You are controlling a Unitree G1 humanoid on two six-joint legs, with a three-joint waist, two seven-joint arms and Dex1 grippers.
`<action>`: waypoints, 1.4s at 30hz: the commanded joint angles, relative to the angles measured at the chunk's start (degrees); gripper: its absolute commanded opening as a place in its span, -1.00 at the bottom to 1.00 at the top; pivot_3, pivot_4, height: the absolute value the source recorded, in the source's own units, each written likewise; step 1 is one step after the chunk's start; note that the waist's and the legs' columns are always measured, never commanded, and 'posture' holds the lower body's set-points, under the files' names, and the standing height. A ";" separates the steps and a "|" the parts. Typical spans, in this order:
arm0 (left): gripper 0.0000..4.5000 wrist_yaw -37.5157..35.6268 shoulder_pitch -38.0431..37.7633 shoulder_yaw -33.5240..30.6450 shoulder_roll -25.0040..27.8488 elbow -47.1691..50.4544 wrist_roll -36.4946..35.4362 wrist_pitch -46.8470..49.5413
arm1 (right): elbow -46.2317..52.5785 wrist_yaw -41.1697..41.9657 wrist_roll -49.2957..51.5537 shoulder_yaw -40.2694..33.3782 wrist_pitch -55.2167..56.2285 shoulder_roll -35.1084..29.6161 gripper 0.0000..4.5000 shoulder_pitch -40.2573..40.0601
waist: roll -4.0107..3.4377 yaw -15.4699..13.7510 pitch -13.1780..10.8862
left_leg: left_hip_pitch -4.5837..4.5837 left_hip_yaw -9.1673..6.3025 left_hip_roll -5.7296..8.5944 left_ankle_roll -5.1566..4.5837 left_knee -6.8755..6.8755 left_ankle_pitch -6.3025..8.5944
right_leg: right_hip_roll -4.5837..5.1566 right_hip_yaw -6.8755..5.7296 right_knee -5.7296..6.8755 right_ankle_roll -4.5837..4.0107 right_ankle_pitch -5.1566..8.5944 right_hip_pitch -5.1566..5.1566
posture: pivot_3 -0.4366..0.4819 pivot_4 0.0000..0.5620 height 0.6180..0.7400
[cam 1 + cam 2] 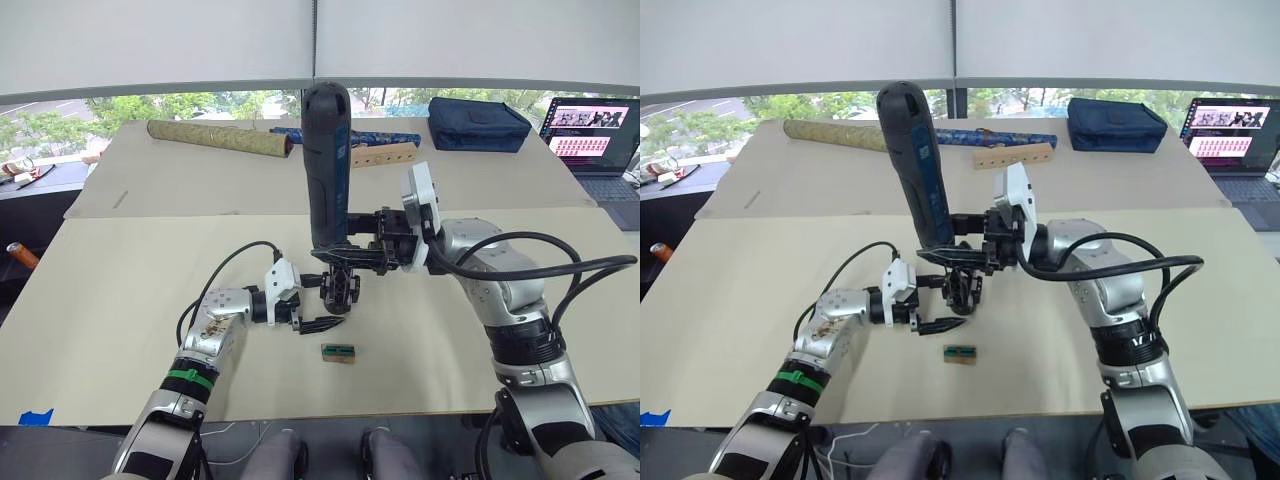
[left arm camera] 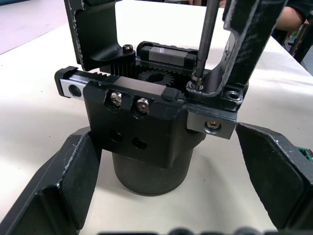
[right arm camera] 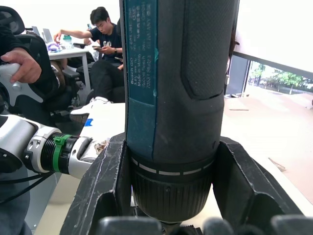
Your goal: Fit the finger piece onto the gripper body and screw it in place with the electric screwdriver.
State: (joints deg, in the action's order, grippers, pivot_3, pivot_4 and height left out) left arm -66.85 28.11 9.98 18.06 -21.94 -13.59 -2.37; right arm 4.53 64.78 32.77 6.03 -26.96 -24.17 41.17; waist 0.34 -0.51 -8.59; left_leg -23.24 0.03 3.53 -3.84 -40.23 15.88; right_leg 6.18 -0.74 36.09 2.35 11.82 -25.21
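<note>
The table (image 1: 120, 290) carries the work; the right hand (image 1: 352, 252) is clamped on the upright electric screwdriver (image 1: 327, 160), bit in a screw; the left hand (image 1: 318, 325), fingers apart, flanks the gripper body (image 2: 142, 132) near centre; tilt could cam the bit out.

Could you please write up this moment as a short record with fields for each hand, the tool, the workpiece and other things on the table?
Right hand: shut on the electric screwdriver, held upright.
Screwdriver bit: tip seated on a screw at the finger piece.
Gripper body: stands on its round base on the table.
Left hand: open, its fingers either side of the base, apart from it.
Nearby: small tan-and-green block in front of the gripper body.
Far side: patterned rolls, dark blue bag, laptop.
</note>
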 commanded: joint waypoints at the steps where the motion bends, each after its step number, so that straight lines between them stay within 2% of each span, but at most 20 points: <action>1: 1.00 0.06 -0.18 -0.03 -0.25 1.71 -0.45 0.06 | 2.72 -0.24 0.44 -0.73 0.68 -0.17 -0.15 0.20 | 0.00 0.00 0.00 | 0.00 0.01 0.00 0.00 0.00 0.00 | 0.00 0.00 0.00 0.00 0.00 0.00 | -0.05 -0.47 1.00; 15: 1.00 0.23 0.24 0.08 -0.50 1.38 -0.31 0.17 | 0.94 -1.27 -1.84 -0.50 0.86 -1.32 -0.15 0.72 | 0.00 -0.04 0.00 | 0.02 0.01 0.00 0.00 -0.01 0.00 | 0.00 0.00 0.00 0.00 0.00 0.03 | -0.05 -0.47 1.00; 42: 1.00 2.33 2.11 0.58 -1.40 -2.31 2.42 -0.73 | 2.34 -1.46 -0.10 -0.21 -1.76 -1.92 -0.15 -0.02 | 0.00 -0.08 0.00 | 0.03 0.00 0.01 0.00 -0.04 0.00 | 0.00 0.01 0.00 0.00 0.00 0.06 | -0.05 -0.47 1.00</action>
State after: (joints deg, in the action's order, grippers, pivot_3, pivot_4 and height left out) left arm -64.75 29.05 10.37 16.87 -24.34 -11.25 -2.40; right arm 5.20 63.44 32.69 6.09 -28.07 -25.29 41.27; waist 0.34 -0.59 -8.58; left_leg -23.21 0.03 3.53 -3.85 -40.28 15.89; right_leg 6.18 -0.74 36.09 2.35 11.82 -25.15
